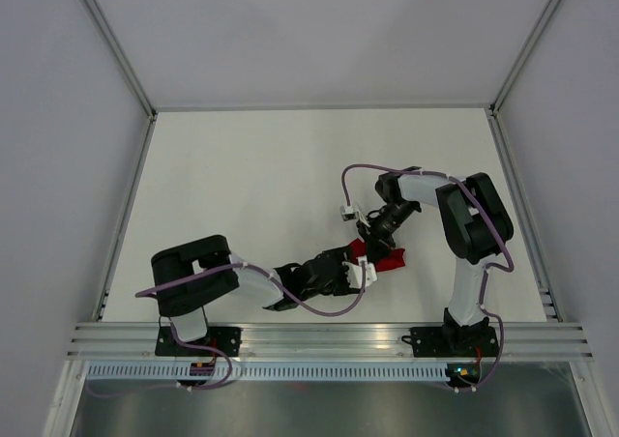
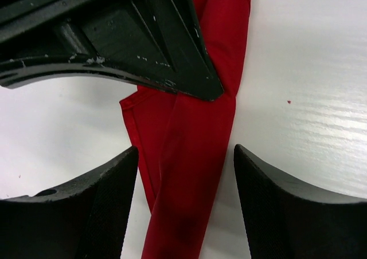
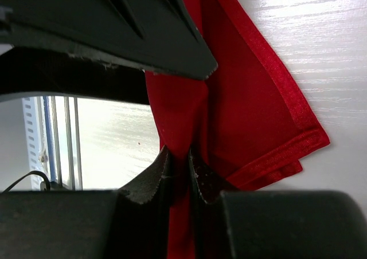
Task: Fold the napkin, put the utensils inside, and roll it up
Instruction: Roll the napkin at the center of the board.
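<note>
Closest in, we find the left gripper [image 2: 185, 151] spread wide, straddling a twisted strip of the red napkin [image 2: 189, 173] on the white tabletop [image 2: 309, 98]. Just beyond, we see the right gripper [image 3: 179, 159] clamped on a fold of that napkin.

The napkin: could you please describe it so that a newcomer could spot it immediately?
Look at the white table, toward its near edge, slightly right of centre. There the napkin lies as a bunched strip, pinched by the right gripper and straddled by the open left gripper. It is the only bright red thing among black grippers and white surface.
</note>
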You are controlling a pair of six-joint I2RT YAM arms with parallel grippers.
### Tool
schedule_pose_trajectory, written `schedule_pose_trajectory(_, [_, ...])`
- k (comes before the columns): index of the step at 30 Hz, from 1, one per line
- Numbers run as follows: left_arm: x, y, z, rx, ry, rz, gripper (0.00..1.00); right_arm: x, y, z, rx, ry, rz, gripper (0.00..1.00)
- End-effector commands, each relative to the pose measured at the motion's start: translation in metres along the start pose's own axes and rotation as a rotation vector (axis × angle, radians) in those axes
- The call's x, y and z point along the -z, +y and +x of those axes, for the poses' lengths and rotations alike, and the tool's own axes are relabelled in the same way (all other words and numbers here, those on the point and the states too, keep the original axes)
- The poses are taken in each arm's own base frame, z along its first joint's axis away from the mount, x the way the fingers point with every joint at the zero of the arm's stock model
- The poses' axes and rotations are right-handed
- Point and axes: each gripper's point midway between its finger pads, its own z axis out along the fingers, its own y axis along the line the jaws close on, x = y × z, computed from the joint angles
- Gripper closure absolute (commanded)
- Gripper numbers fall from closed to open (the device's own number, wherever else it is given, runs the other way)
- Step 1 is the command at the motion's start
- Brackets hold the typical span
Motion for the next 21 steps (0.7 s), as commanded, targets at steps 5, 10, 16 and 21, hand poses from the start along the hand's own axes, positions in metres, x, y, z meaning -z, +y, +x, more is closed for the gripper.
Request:
schedule_pose_trajectory(5, [-0.014,-0.014,0.025,-0.074,0.072,0.042,0.45,-0.005,-0.019,0.018,0.04,0.072,0.032,0.9])
schedule_pose_trajectory(10, [-0.016,-0.029,0.034,-0.037,0.12,0.109,0.85,-0.004,-0.02,0.016,0.042,0.07,0.037,0.89])
schedule_pose_trajectory(16, [-0.014,-0.04,0.035,0.035,0.149,0.172,0.98,0.005,-0.021,0.005,0.062,0.044,0.093,0.62])
schedule_pose_trajectory(21, [-0.009,-0.047,0.036,0.21,0.166,0.279,0.98,0.03,-0.022,-0.018,0.095,-0.019,0.203,0.44])
